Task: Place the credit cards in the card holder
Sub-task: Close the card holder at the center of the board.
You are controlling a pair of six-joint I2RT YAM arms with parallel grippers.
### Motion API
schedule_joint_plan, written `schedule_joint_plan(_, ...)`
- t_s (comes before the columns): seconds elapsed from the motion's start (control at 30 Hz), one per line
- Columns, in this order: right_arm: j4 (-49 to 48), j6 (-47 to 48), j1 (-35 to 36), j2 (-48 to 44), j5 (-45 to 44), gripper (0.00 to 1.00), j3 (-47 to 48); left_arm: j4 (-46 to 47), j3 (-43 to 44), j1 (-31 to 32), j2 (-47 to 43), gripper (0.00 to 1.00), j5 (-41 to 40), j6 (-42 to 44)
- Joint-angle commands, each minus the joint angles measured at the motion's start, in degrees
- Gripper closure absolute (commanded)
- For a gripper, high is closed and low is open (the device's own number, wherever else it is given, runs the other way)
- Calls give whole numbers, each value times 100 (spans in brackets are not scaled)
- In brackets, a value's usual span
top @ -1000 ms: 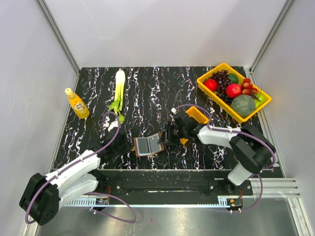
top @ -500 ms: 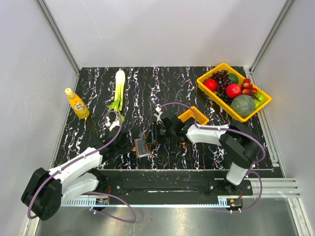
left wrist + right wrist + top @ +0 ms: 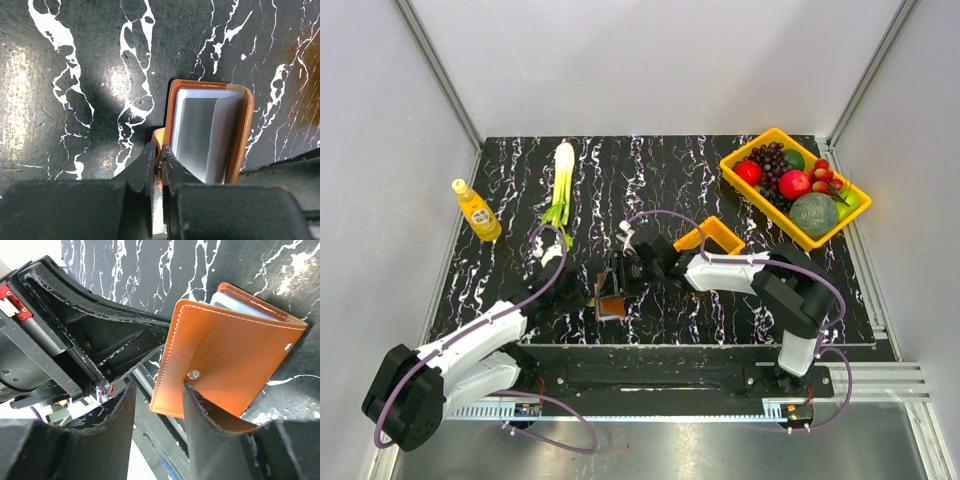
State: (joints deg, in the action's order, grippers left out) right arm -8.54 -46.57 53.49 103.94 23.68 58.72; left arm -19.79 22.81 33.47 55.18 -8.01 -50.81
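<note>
Clerk: Largest item first?

Inspector: Noted a black desk (image 3: 650,170) with white veining. Recorded the left arm (image 3: 470,350) reaching in from the near left corner and the right arm (image 3: 750,272) from the near right, meeting near the middle of the front edge.

Clerk: Standing goods?

Inspector: Found a yellow tray (image 3: 748,146) at the far right corner, full of fruit (image 3: 794,184). Logged a leek (image 3: 562,175) lying left of centre, white end pointing away from the arms. Logged a yellow bottle (image 3: 477,211) upright near the left edge. Noted a small orange bin (image 3: 725,235) just behind the right arm; contents not discernible.

Clerk: Location of the card holder?

Inspector: Found the brown card holder (image 3: 225,350) at desk level between the two grippers, near the front edge and left of the orange bin. Partly folded, one cover lifted, snap studs (image 3: 191,374) showing on the outer face.

Clerk: Credit cards?

Inspector: Found pale grey plastic sleeves inside the card holder, between the covers; no credit cards discernible. Noted one pale blue edge peeking past the cover in the right wrist view. Count not determinable.

Clerk: Grippers?

Inspector: Found the left gripper (image 3: 159,152) closed tight, pinching the card holder's near edge between its fingertips. Found the right gripper (image 3: 159,390) with jaws parted, the lifted cover's corner between the fingers, close against one and clear of the other. No clamp seen.
</note>
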Motion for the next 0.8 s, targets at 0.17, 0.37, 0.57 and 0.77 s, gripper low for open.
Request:
schedule_joint_plan(0.17, -43, 270, 100, -304, 22, 50, 96, 63, 224, 19, -86, 100, -139, 71)
schedule_joint_plan(0.37, -8, 333, 100, -628, -73, 50, 44, 45, 242, 19, -104, 100, -192, 71)
schedule_joint_plan(0.57, -60, 376, -6, -919, -451, 57, -149, 45, 224, 10, -77, 100, -183, 80)
schedule_joint_plan(0.77, -69, 315, -277, -1244, -864, 82, -580, 28, 233, 10, -95, 100, -201, 88)
